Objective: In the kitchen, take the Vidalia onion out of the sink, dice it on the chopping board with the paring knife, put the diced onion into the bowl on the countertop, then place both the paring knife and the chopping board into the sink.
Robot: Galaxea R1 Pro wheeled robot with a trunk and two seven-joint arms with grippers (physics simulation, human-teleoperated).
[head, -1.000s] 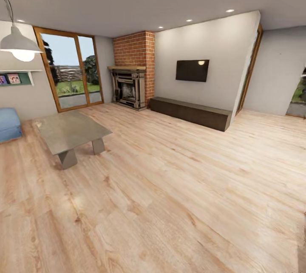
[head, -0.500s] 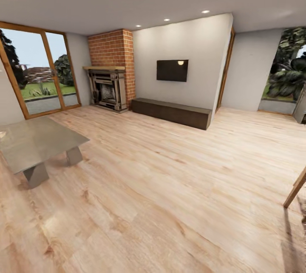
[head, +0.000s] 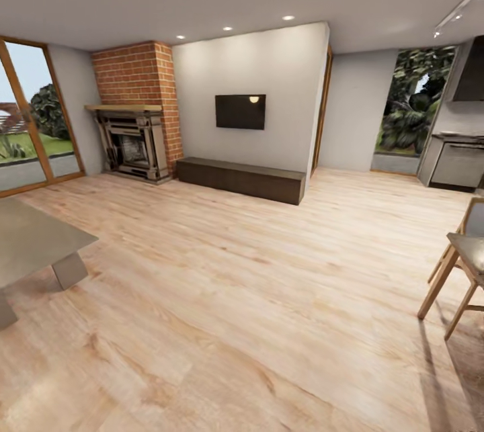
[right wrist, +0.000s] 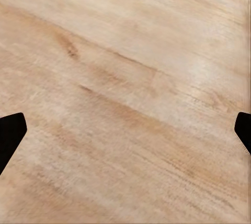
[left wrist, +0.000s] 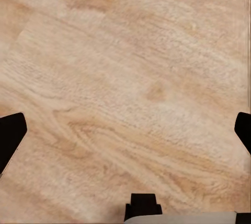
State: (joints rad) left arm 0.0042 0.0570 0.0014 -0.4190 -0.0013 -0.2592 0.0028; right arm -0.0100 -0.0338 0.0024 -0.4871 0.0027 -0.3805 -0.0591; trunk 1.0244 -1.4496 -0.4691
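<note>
Robot's out in the living room here, so none of the kitchen task stuff is in shot: no telling where the onion sits or which way anything points.

Biggest thing by far is the pale wood plank floor [head: 255, 297], running wall to wall in the head view and under both wrist cameras. Behind it is one light grey wall [head: 269, 76] with one flat black TV [head: 240, 111] mounted on it, and one long, low dark brown bench cabinet [head: 240, 179] right below, its long side running along the wall. To the left of that is one red brick chimney [head: 138, 72] with one dark fireplace [head: 131, 146] set at its base. Further left is a wood-framed glass door [head: 30, 116] looking out on a garden.

At the left edge there's the corner of one grey slab coffee table [head: 33, 240]. At the far right, one light wooden chair [head: 460, 271], partly cut off. Back right, a grey kitchen unit [head: 457, 160] under a dark hood, beside a window full of green leaves. I count three round ceiling spotlights [head: 288, 17].

Left gripper [left wrist: 125, 132]: two black fingertips at opposite edges of the left wrist view, jaws spread wide, nothing between them. Right gripper [right wrist: 125, 132]: same deal, jaws wide apart over bare floor.
</note>
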